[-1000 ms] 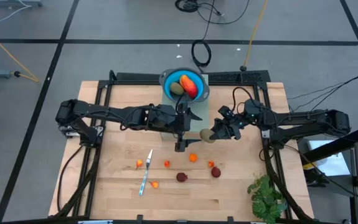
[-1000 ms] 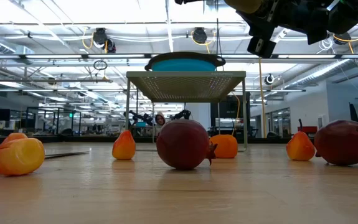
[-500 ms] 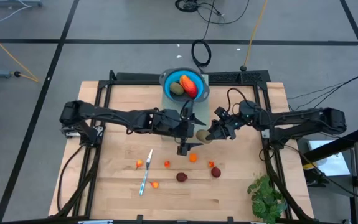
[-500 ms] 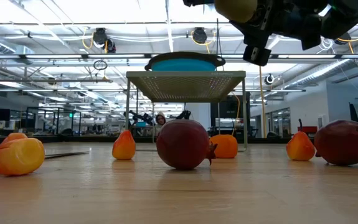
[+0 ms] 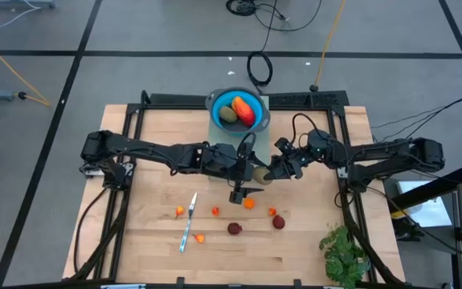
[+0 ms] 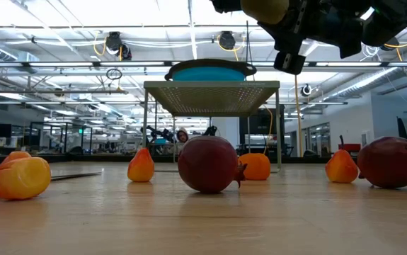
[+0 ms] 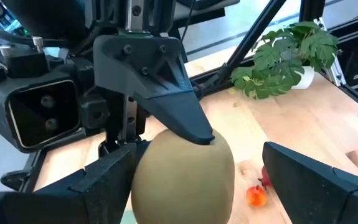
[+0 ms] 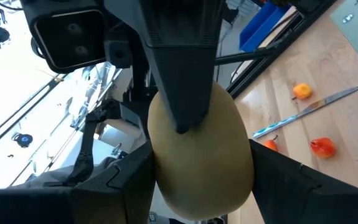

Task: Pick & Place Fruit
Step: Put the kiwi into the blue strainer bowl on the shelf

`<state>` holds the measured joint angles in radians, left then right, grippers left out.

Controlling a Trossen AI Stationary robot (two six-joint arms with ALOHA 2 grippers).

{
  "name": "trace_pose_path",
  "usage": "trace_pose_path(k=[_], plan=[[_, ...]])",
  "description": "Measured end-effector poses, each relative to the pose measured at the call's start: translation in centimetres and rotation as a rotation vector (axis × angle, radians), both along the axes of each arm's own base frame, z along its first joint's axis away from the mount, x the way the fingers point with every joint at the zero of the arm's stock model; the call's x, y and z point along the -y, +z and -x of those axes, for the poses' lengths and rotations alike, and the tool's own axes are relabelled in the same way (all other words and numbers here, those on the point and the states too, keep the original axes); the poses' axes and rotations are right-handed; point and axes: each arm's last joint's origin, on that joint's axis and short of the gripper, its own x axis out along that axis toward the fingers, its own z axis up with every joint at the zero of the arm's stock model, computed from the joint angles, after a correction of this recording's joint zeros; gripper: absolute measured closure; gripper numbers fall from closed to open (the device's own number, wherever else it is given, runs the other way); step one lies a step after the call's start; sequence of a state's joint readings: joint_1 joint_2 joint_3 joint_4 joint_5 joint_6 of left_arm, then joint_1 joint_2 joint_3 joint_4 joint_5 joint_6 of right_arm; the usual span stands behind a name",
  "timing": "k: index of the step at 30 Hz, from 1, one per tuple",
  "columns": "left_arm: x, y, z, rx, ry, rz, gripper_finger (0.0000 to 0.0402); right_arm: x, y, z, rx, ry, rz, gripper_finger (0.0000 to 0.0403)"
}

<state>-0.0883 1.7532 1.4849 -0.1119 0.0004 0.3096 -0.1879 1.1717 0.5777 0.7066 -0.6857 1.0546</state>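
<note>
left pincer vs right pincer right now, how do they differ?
The right pincer is shut on the olive-brown oval; the left pincer holds nothing. The left pincer's fingers stand wide to either side of that oval, the right pincer's pinch it. Both hover mid-table, below the blue bowl.

We find no readable text, labels, brands, numbers or signs on any surface across the four views; nothing legible to record.

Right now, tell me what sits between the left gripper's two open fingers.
In the left wrist view, the olive-brown oval sits between the left gripper fingers, shut in the right gripper, one of whose fingers crosses its top.
</note>
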Motion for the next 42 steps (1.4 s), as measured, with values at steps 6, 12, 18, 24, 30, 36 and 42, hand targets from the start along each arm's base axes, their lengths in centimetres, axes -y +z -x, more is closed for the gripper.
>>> trace_pose_path(k=[6,12,18,24,30,36,42], plan=[[0.0,0.07,-0.02,0.007,0.0,-0.002,0.009,0.01,-0.01,0.0,-0.001,-0.003,-0.001,0.0188],[-0.02,0.09,-0.03,0.008,0.002,0.001,0.015,0.0,-0.01,-0.01,-0.001,-0.005,0.0,0.0188],[-0.05,0.09,-0.02,0.006,0.004,0.0,0.021,0.0,-0.02,0.0,-0.002,-0.003,-0.001,0.0188],[-0.09,0.09,-0.01,0.005,0.005,0.0,0.0224,0.0,-0.02,0.0,-0.001,-0.004,-0.001,0.0177],[-0.09,0.05,0.0,0.001,0.006,0.002,0.0216,0.01,-0.01,0.0,0.0,-0.004,-0.001,0.0165],[-0.11,-0.03,0.06,-0.012,0.021,-0.005,0.0226,0.03,-0.01,-0.01,0.0,-0.008,0.001,0.0165],[-0.09,-0.02,0.08,-0.013,0.027,-0.008,0.0217,0.04,-0.02,-0.01,-0.001,-0.009,0.0,0.0154]])
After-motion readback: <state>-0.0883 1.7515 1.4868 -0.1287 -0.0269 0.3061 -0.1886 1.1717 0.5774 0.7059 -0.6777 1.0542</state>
